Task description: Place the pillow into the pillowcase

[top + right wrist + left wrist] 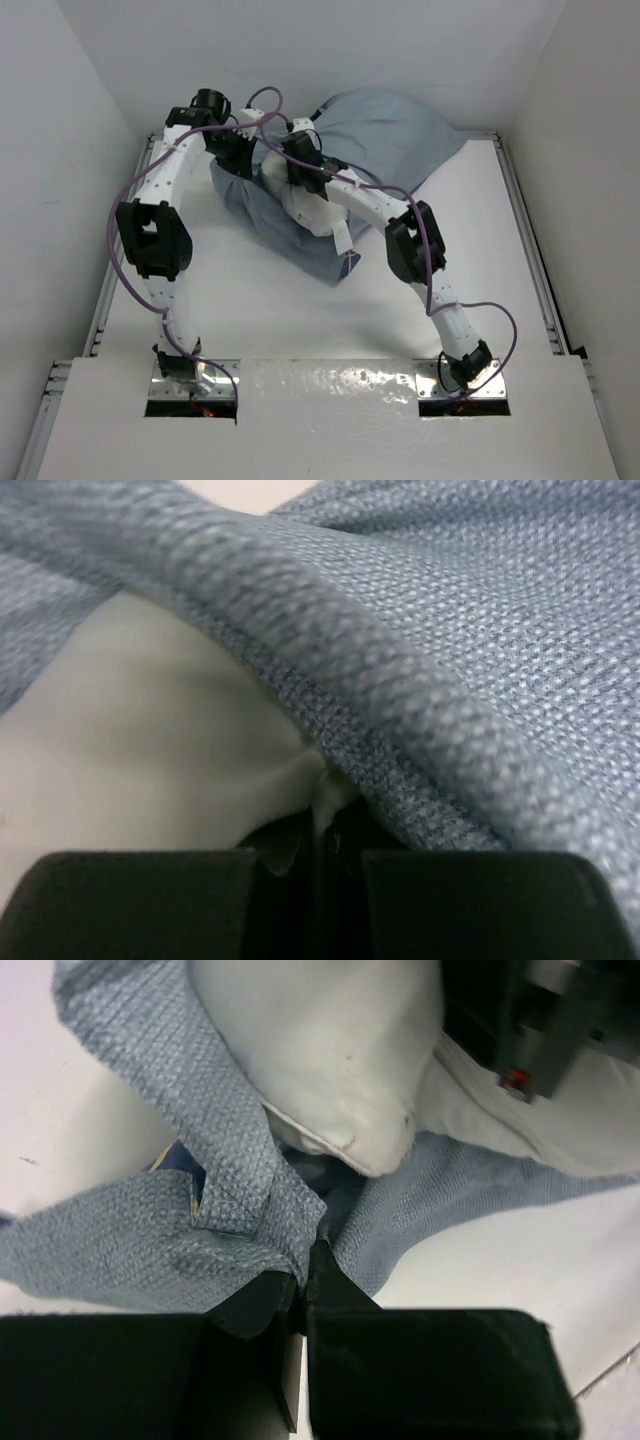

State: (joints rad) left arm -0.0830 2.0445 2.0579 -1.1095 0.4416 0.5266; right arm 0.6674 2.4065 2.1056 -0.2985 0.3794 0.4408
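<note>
The grey-blue pillowcase (395, 135) lies bunched at the back middle of the table, its mouth toward the arms. The white pillow (312, 212) is mostly inside it, with one end showing at the opening. My left gripper (238, 158) sits at the left edge of the opening. In the left wrist view the left gripper (303, 1263) is shut on a fold of pillowcase (230, 1210) below the pillow corner (330, 1060). My right gripper (303, 178) is at the opening. In its wrist view the right gripper (325, 820) is shut on a pinch of pillow (150, 760) under the pillowcase hem (400, 690).
White walls close in the table (480, 250) on the left, back and right. Metal rails (530, 250) run along both table sides. Purple cables (125, 200) loop off both arms. The right arm's forearm (540, 1020) ends just to the right of the left gripper's spot.
</note>
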